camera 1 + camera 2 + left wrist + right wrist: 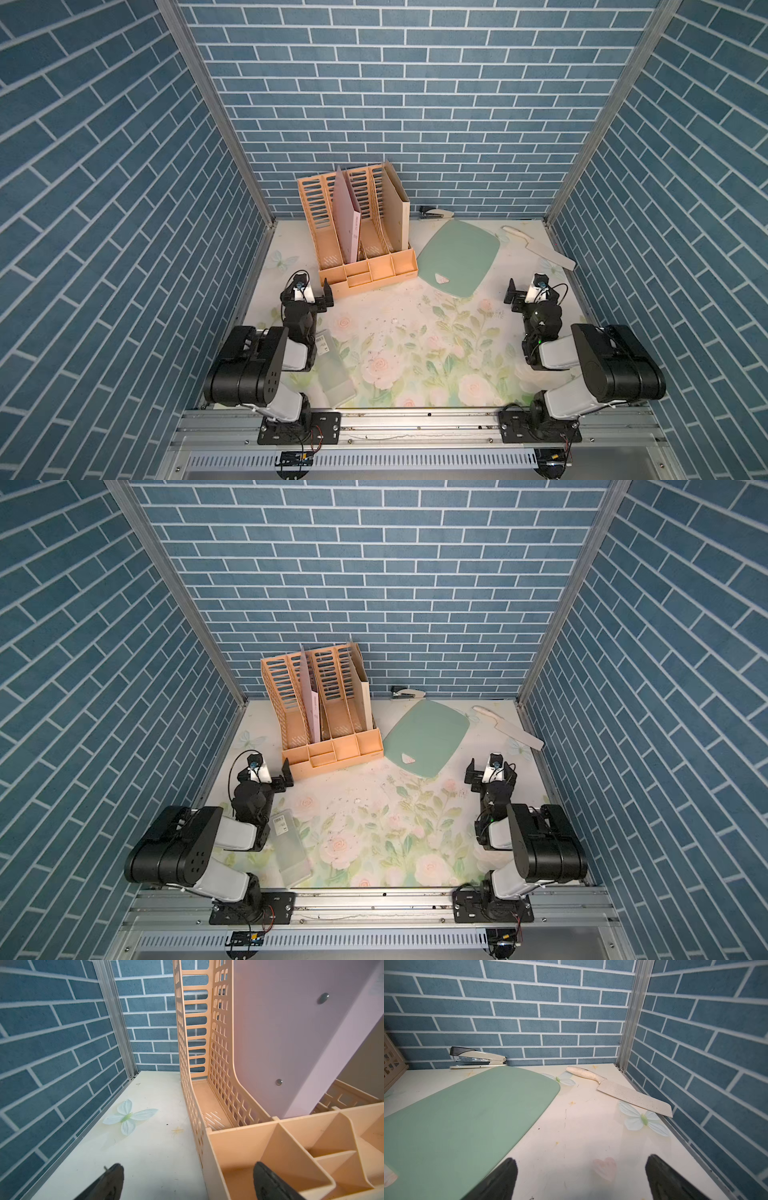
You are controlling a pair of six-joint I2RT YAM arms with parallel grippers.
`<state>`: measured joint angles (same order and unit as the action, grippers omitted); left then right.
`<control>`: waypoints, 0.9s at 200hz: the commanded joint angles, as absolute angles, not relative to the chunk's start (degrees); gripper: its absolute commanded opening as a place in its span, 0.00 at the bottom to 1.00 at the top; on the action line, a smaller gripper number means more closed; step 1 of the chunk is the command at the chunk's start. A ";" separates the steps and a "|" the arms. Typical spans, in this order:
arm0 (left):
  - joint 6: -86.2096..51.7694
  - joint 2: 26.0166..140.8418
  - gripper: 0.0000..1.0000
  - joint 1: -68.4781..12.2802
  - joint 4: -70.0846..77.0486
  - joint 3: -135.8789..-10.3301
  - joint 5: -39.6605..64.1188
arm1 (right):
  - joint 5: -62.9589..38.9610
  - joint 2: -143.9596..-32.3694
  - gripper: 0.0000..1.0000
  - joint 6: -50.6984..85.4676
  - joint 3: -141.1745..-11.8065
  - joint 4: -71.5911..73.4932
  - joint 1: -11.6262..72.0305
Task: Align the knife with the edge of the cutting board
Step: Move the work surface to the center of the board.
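The right claw [582, 1159] stood spread wide with nothing between its fingers, hanging low over the bare table [581, 1126]. In the wrist view one dark fingertip [508, 1172] showed right at the rim of the cutting board [467, 1115], and the other sat over the flowered tabletop.

The green board lay flat and skewed on the table, with its white triangular hole at the end nearer the arms. Its far end came close to a stapler [477, 1058] that sat against the back wall.

The knife [623, 1091] lay beyond the claw in the far right corner, apart from the board with a strip of table between them. Its pale handle pointed toward the back wall, and the far corner of its broad blade came close against the foot of the right wall. It ran at a slant, not along the board's edge, as both top views showed.

The left claw [187, 1167] was spread just as wide and also empty. It hung at the near left corner of the orange organiser [365, 232], with one finger over the table and the other over a front compartment. A pink folder [347, 216] stood in one of the organiser's slots. A clear sleeve [332, 365] with a barcode label lay near the front edge, beside the left arm.
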<state>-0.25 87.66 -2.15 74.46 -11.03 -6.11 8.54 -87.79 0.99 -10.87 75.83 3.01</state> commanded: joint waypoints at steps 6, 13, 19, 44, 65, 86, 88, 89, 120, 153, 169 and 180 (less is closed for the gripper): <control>-0.44 87.45 1.00 -1.89 75.72 -11.59 -5.59 | 8.43 -87.77 1.00 -0.42 -11.16 76.29 3.25; -0.44 87.45 1.00 -1.85 75.72 -11.57 -5.58 | 8.43 -87.72 1.00 -0.43 -11.21 76.29 3.25; -0.44 87.45 1.00 -1.85 75.67 -11.55 -5.62 | 8.37 -87.71 1.00 -0.44 -11.16 76.29 3.25; -0.46 87.45 1.00 -1.85 75.63 -11.60 -5.62 | 8.45 -87.68 1.00 -0.44 -11.19 76.26 3.22; -0.46 87.54 1.00 -1.85 75.67 -11.53 -5.62 | 8.39 -87.65 1.00 -0.37 -11.16 76.28 3.28; -0.44 87.50 1.00 -1.85 75.68 -11.51 -5.62 | 8.43 -87.66 1.00 -0.44 -11.16 76.29 3.25; -0.44 87.55 1.00 -1.85 75.68 -11.56 -5.62 | 8.39 -87.70 1.00 -0.44 -11.16 76.29 3.25; -0.44 87.54 1.00 -1.85 75.68 -11.54 -5.58 | 8.46 -87.71 1.00 -0.44 -11.16 76.29 3.25; -0.44 87.54 1.00 -1.85 75.67 -11.60 -5.54 | 8.39 -87.71 1.00 -0.41 -11.17 76.29 3.25; -2.39 85.40 1.00 -3.17 74.47 -11.54 -15.10 | 8.18 -87.67 1.00 -0.27 -11.26 75.93 3.16; -4.46 78.66 1.00 -3.70 62.45 -14.94 -21.04 | 8.26 -87.58 1.00 -0.40 -11.07 76.34 3.15; -7.10 74.53 1.00 -3.78 50.58 -19.74 -21.61 | 9.92 -85.39 1.00 0.08 -11.19 74.52 3.27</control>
<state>-2.35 82.59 -3.25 68.12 -12.08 -13.96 8.56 -87.77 1.02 -10.87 75.79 2.98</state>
